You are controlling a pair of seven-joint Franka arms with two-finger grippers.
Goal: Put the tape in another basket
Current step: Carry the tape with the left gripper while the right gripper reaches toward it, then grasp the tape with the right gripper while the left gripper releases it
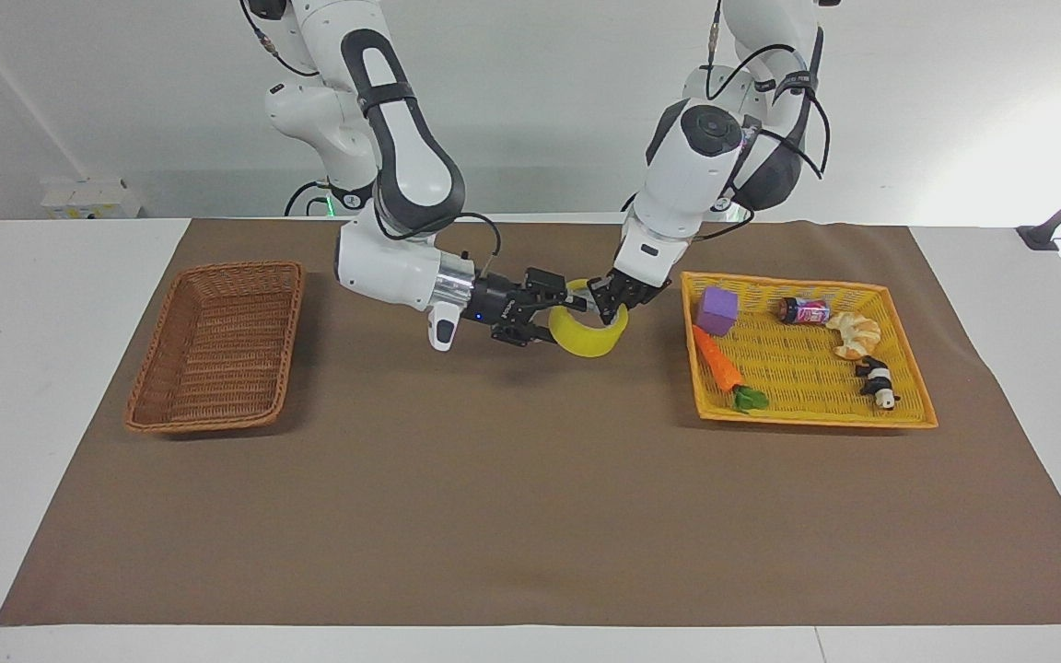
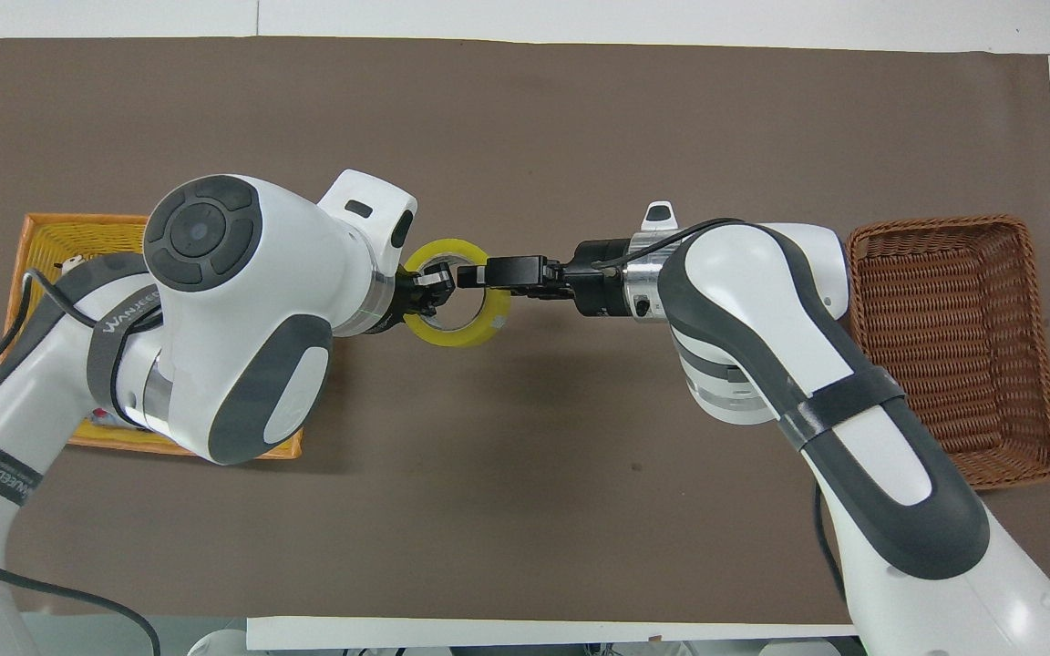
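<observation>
The yellow tape (image 1: 588, 338) hangs tilted well above the brown mat, between the two baskets. My left gripper (image 1: 611, 304) is shut on the tape's rim from above, with one finger inside the ring; it also shows in the overhead view (image 2: 429, 290) on the tape (image 2: 478, 332). My right gripper (image 1: 556, 315) lies level and open, with its fingers above and below the tape's wall on the side toward the brown basket; in the overhead view its tip (image 2: 468, 274) overlaps the ring. The brown wicker basket (image 1: 217, 345) (image 2: 953, 346) sits empty at the right arm's end.
The shallow yellow tray basket (image 1: 807, 373) (image 2: 56, 232) sits at the left arm's end. It holds a purple block (image 1: 717, 309), a carrot (image 1: 719, 365), a small can (image 1: 804, 310), a croissant (image 1: 853, 333) and a panda toy (image 1: 878, 380).
</observation>
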